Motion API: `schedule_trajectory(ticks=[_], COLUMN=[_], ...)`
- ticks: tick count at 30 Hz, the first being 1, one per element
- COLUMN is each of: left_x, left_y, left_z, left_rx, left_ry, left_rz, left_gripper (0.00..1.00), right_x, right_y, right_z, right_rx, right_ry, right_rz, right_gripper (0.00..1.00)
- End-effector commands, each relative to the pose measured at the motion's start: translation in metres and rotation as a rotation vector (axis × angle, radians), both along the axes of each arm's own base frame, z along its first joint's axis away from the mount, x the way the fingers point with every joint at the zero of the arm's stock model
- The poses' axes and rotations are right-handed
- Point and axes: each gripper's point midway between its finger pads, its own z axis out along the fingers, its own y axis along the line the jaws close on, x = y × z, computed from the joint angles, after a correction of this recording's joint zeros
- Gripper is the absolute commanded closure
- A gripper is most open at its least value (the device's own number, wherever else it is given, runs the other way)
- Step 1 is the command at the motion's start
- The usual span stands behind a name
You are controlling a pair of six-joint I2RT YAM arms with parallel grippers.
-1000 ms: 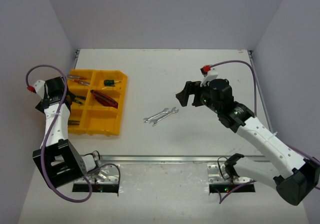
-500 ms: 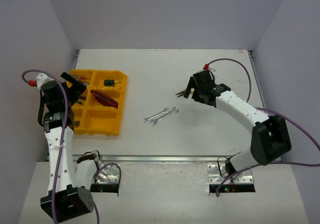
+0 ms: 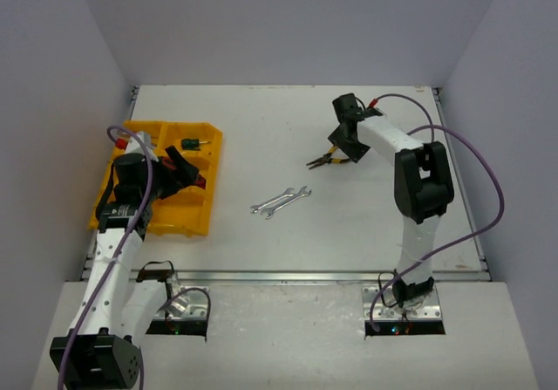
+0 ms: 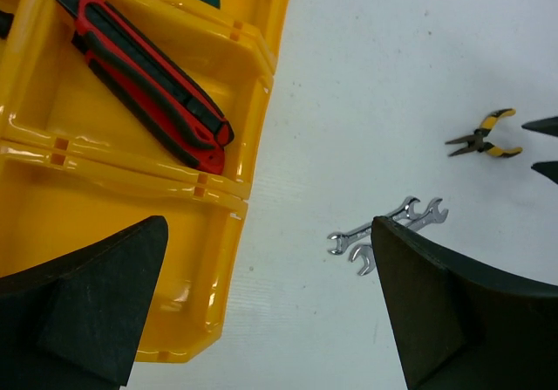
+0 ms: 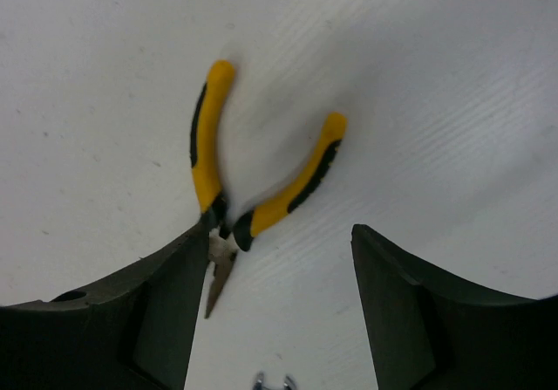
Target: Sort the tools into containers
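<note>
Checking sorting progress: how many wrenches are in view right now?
2. One wrench and a second wrench lie side by side on the table between the yellow tray and the pliers. The left arm covers part of the tray, so others may be hidden.

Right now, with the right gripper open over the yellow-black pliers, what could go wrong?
The yellow-black pliers lie with handles splayed, so the right gripper closing on one handle may make them swing or slip. Their nose lies at one finger, not centred; descending could pin it. The wrenches lie touching, so lifting one may drag the other.
</note>
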Motion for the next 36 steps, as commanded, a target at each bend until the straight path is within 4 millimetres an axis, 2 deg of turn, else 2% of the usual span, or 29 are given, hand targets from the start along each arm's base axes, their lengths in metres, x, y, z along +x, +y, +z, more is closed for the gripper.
schedule_trajectory(ticks=[1,4,8,10,15,18,19,21,22,24,25,26,27,28,29,32,33,34,36], left_x=[0.008,0.008,0.009,0.010,0.009,0.009,0.009,0.008,0.008,0.007,0.007,0.006,0.005,0.004,0.003,0.004,0.006,0.005,0.007], left_y=[-0.013,-0.015,-0.018,-0.019,-0.020,-0.021,-0.024,-0.028,-0.035,-0.052,-0.060,-0.070,-0.083,-0.100,-0.116,-0.150,-0.157,-0.157,-0.163], left_z=[0.024,0.024,0.022,0.021,0.022,0.023,0.023,0.024,0.028,0.033,0.034,0.031,0.033,0.036,0.041,0.059,0.064,0.058,0.064], left_rx=[0.009,0.007,0.001,-0.001,-0.004,-0.004,-0.010,-0.022,-0.042,-0.107,-0.144,-0.191,-0.240,-0.305,-0.344,-0.389,-0.406,-0.410,-0.458], left_ry=[-0.115,-0.116,-0.106,-0.105,-0.108,-0.113,-0.111,-0.113,-0.125,-0.140,-0.145,-0.142,-0.160,-0.188,-0.214,-0.304,-0.346,-0.336,-0.381], left_rz=[-0.080,-0.088,-0.102,-0.106,-0.114,-0.117,-0.130,-0.155,-0.194,-0.269,-0.306,-0.353,-0.402,-0.466,-0.520,-0.580,-0.569,-0.565,-0.573], left_gripper=[0.00,0.00,0.00,0.00,0.00,0.00,0.00,0.00,0.00,0.00,0.00,0.00,0.00,0.00,0.00,0.00,0.00,0.00,0.00], right_x=[0.005,0.000,-0.023,-0.028,-0.037,-0.041,-0.041,-0.043,-0.040,-0.027,-0.022,-0.013,-0.014,-0.015,-0.016,-0.038,-0.050,-0.053,-0.070], right_y=[-0.013,-0.011,-0.009,-0.009,-0.012,-0.013,-0.013,-0.012,-0.005,0.014,0.028,0.052,0.077,0.103,0.112,0.158,0.175,0.179,0.200], right_z=[-0.018,-0.032,-0.051,-0.057,-0.075,-0.077,-0.072,-0.069,-0.062,-0.036,-0.035,-0.013,0.003,0.025,0.035,0.058,0.066,0.071,0.086], right_rx=[-0.033,-0.014,0.021,0.029,0.073,0.079,0.082,0.085,0.109,0.177,0.205,0.254,0.289,0.247,0.203,0.132,0.174,0.182,0.293], right_ry=[0.069,0.102,0.163,0.178,0.234,0.253,0.247,0.249,0.219,0.092,0.032,-0.105,-0.171,-0.253,-0.290,-0.320,-0.336,-0.356,-0.385], right_rz=[-0.150,-0.190,-0.242,-0.262,-0.308,-0.300,-0.283,-0.243,-0.151,0.023,0.119,0.250,0.388,0.558,0.658,0.899,0.948,0.960,1.009], right_gripper=[0.35,0.39,0.43,0.49,0.86,0.97,1.00,1.00,1.00,1.00,1.00,1.00,1.00,1.00,1.00,1.00,1.00,1.00,1.00])
